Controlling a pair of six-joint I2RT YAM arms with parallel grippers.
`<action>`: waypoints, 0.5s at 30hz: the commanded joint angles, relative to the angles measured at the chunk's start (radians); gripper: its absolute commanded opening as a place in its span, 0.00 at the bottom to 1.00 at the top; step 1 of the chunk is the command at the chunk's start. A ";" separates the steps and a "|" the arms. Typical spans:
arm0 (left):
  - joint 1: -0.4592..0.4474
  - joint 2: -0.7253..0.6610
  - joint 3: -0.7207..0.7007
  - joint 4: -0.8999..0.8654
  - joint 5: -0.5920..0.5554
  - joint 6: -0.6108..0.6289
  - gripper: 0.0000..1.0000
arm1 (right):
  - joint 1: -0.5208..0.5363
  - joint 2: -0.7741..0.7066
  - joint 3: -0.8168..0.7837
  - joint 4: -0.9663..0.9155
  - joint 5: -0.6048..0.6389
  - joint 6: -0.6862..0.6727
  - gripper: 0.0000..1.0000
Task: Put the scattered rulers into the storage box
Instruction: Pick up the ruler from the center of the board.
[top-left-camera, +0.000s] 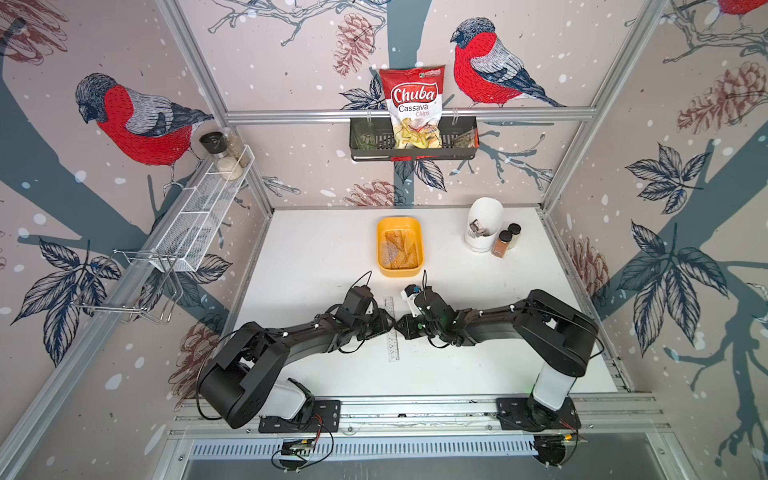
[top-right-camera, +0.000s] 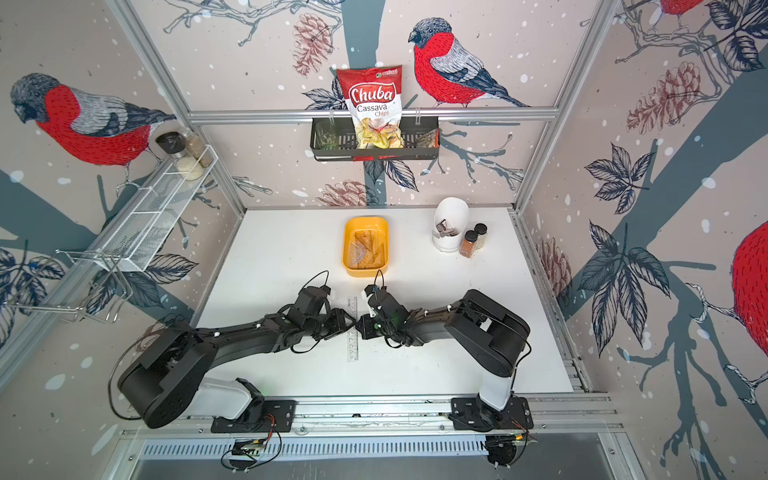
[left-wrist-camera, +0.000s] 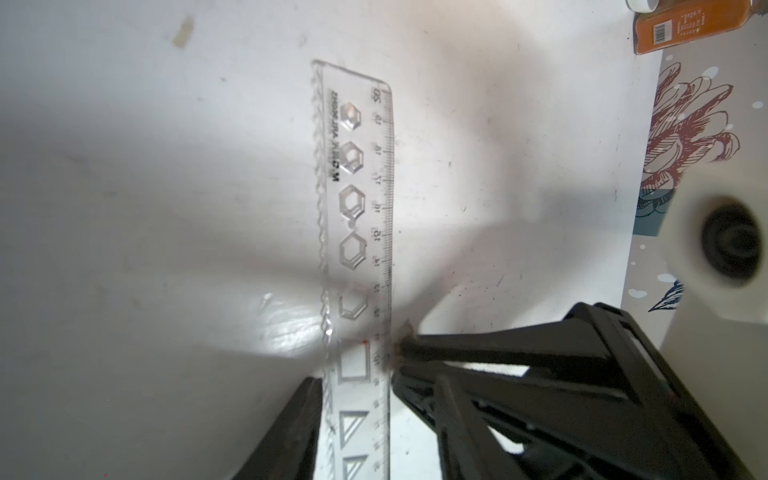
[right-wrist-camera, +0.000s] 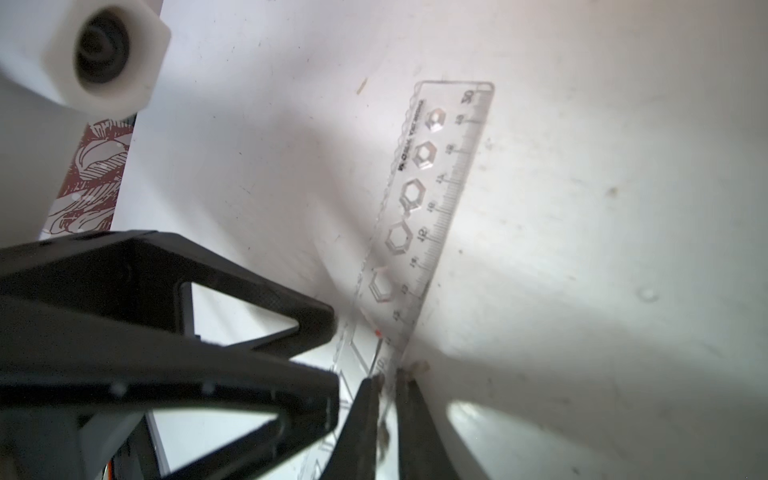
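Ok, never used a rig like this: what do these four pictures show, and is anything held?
Two black robot arms, left and right, each end in a two-finger gripper. Two pictures look down from overhead; two come from wrist cameras. On the white table: a clear stencil ruler between the arms, the yellow storage box with rulers inside, a white pot, spice jars. The left gripper straddles the ruler, jaws apart; the right gripper sits nearly closed at its edge, grip uncertain.

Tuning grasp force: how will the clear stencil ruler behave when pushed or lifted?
The stencil ruler looks thin and light, so a push probably slides it across the smooth table. Its edges sit low, so likely hard to get under. Long with cut-outs, it may flex if lifted by one end.
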 joint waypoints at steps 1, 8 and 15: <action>0.002 -0.008 0.008 -0.069 -0.046 0.010 0.50 | -0.002 -0.035 -0.008 -0.034 -0.010 -0.004 0.22; 0.027 -0.035 -0.009 -0.077 -0.059 -0.004 0.49 | 0.003 -0.043 -0.004 0.021 -0.025 -0.007 0.22; 0.050 -0.029 -0.018 -0.078 -0.043 -0.020 0.44 | 0.003 -0.002 0.026 0.023 -0.039 -0.012 0.19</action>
